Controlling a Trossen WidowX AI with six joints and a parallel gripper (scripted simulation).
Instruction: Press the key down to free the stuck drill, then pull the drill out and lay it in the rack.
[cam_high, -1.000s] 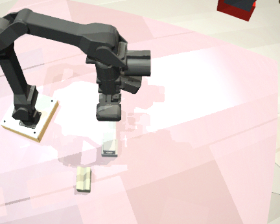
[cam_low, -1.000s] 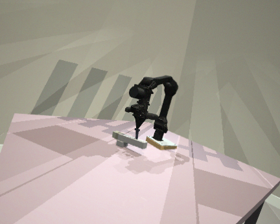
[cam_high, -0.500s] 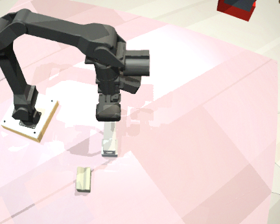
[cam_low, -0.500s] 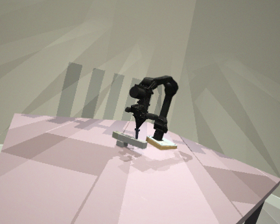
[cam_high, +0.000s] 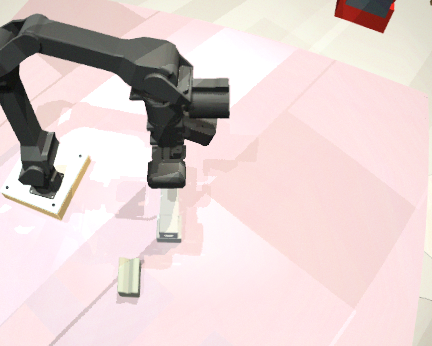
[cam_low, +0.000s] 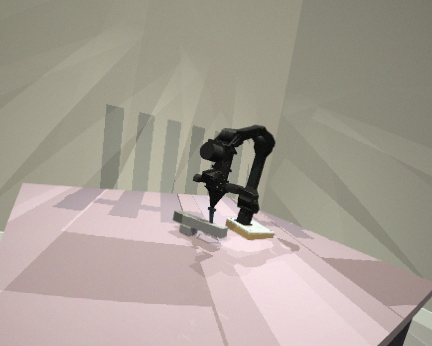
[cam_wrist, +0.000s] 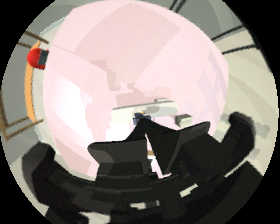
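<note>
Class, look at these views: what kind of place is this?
Probably a bare robot test bench: a dark jointed arm bolted to a white plate on a wide pale pink table top, with plain grey walls behind.
</note>
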